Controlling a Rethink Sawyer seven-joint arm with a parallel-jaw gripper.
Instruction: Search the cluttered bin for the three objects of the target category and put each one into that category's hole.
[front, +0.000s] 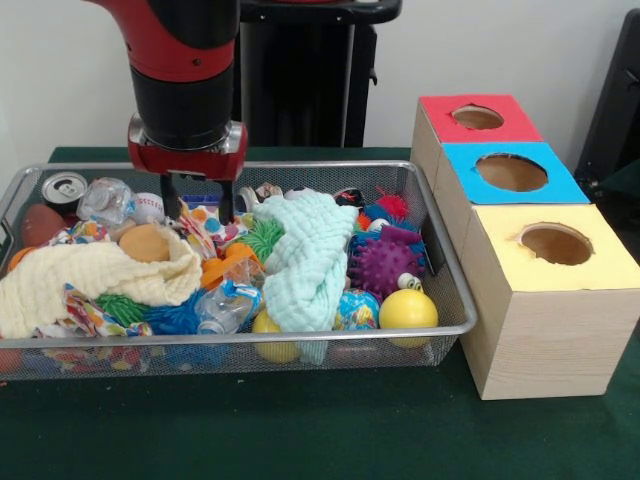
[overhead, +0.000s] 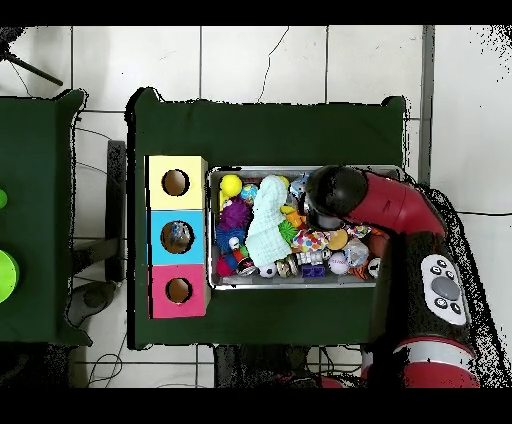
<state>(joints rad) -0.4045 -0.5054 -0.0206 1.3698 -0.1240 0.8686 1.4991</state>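
Note:
The wire mesh bin (front: 300, 337) is full of toys and cloths; the overhead view shows its rim (overhead: 290, 285). One clear crinkled bottle (front: 105, 200) lies at the back left next to a silver can (front: 64, 188). Another clear bottle (front: 225, 306) with a blue label lies near the front, between the two cloths. I cannot pick out a third. My gripper (front: 198, 205) hangs open over the middle of the bin, its fingertips (front: 170, 198) just above the clutter, holding nothing. In the overhead view the arm (overhead: 335, 195) hides the gripper.
Three wooden boxes with holes stand right of the bin: red top (front: 478, 118), blue top (front: 512, 172), yellow top (front: 556, 243). A mint cloth (front: 310, 255) and a cream cloth (front: 90, 275) cover much of the clutter. A purple spiky ball (front: 385, 262) and a yellow ball (front: 408, 308) lie at the right.

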